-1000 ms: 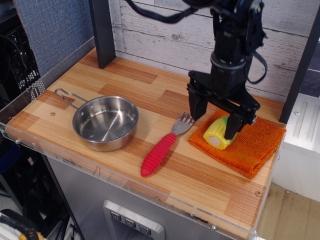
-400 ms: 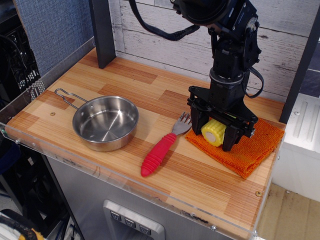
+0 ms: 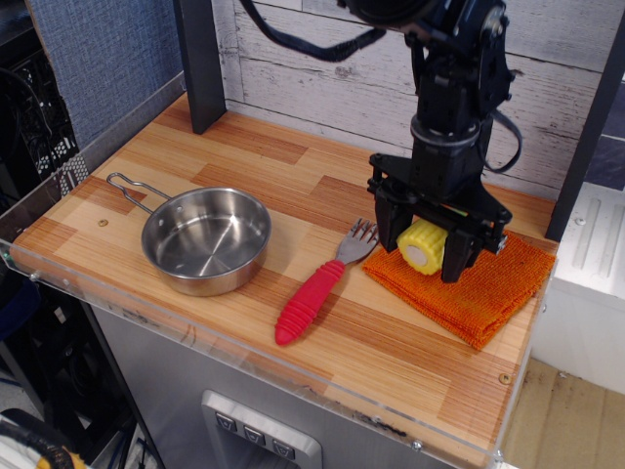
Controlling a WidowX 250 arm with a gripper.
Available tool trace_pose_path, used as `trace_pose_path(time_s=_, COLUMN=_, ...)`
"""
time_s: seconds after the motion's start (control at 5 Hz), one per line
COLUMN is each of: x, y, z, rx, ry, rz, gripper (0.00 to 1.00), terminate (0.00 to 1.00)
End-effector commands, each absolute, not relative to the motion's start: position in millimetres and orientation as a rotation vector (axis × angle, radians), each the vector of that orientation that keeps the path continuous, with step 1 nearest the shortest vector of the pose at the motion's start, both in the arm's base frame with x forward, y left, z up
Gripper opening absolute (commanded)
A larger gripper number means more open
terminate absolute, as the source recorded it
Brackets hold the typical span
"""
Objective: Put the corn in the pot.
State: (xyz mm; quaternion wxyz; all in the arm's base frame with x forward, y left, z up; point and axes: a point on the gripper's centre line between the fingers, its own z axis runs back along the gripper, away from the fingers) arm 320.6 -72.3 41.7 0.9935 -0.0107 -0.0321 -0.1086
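The corn (image 3: 423,246) is a short yellow cob with a pale cut end facing me. My black gripper (image 3: 422,248) is shut on it, one finger on each side, and holds it just above the orange cloth (image 3: 464,283) at the right of the table. The green husk is hidden behind the fingers. The pot (image 3: 206,239) is a shallow shiny steel pan with a thin wire handle pointing back left. It stands empty at the left of the table, well apart from the gripper.
A fork with a red ribbed handle (image 3: 317,289) lies between the pot and the cloth, tines toward the cloth. A dark post (image 3: 200,61) stands at the back left. The wooden table top (image 3: 293,166) ends at a clear front edge strip.
The gripper came down around the corn, closed on it, and has now lifted it slightly off the orange cloth. The pot and fork have not moved.
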Motion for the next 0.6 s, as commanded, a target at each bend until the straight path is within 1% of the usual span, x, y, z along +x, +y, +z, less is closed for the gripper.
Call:
trace_pose_path(time_s=0.0, x=305, y=-39, z=140, rx=-0.011, ry=-0.225, rz=-0.131, gripper=0.0, terminate=0.0)
trace_pose_path(time_s=0.2, x=281, y=4, z=149, rx=0.021, ry=-0.233, rz=-0.098, gripper=0.0, terminate=0.0)
trace_pose_path(time_s=0.4, x=265, y=36, z=138, rx=0.064, ry=-0.227, rz=-0.094, gripper=0.0, terminate=0.0)
